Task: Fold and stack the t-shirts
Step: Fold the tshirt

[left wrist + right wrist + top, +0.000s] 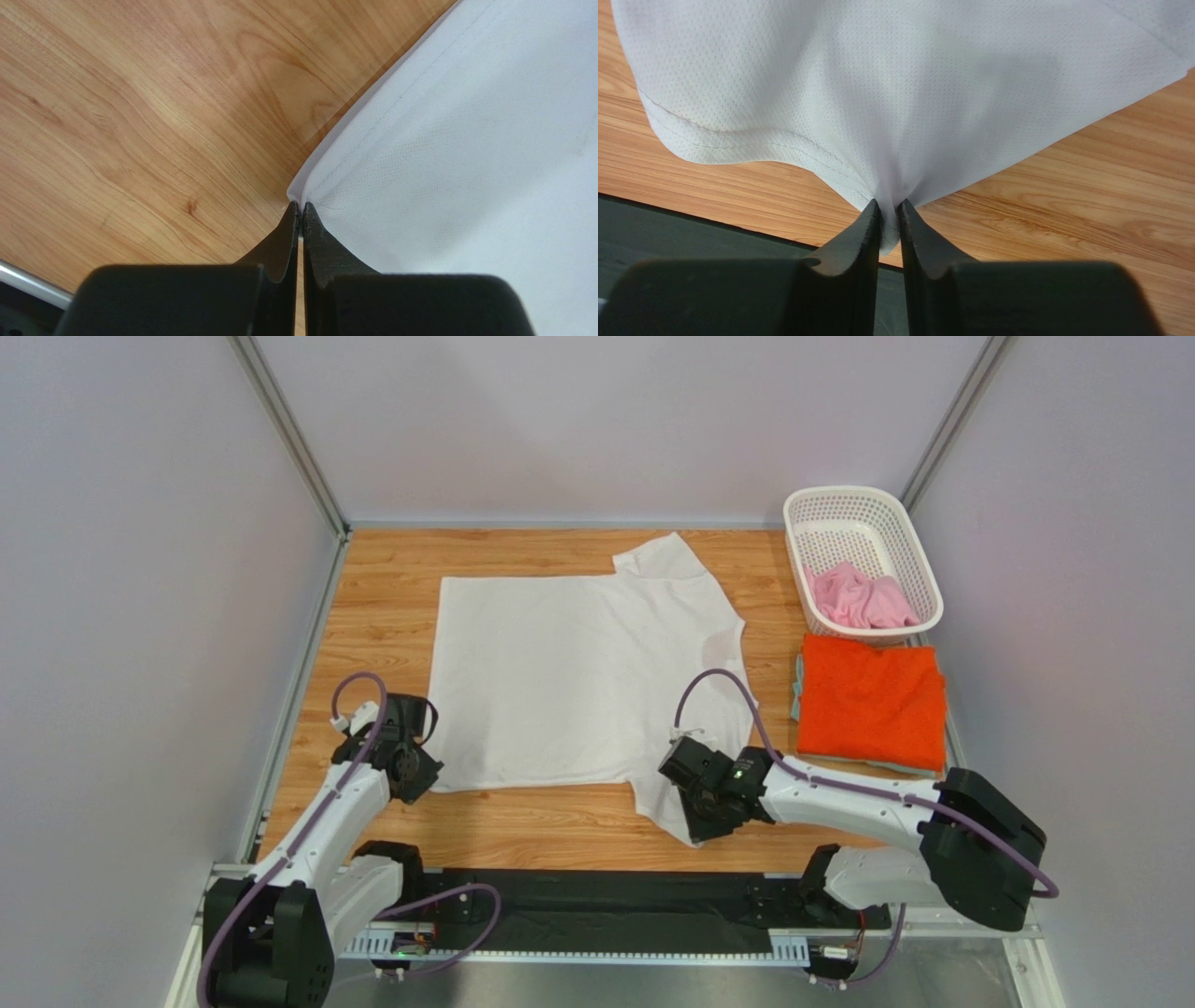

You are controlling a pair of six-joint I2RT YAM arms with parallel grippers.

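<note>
The white t-shirt [575, 672] lies spread flat on the wooden table, collar to the right. My left gripper [417, 773] is shut on its near left hem corner [309, 185]. My right gripper [697, 805] is shut on the near sleeve, the cloth bunched between the fingers [889, 199]. The orange t-shirt [870, 703] lies folded on the table at the right. The pink t-shirt [859, 598] lies crumpled in the basket.
A white lattice basket [859, 511] stands at the back right. A grey-green cloth edge [797, 693] shows under the orange shirt. A black strip [603, 903] runs along the table's near edge. White walls close in the sides and back.
</note>
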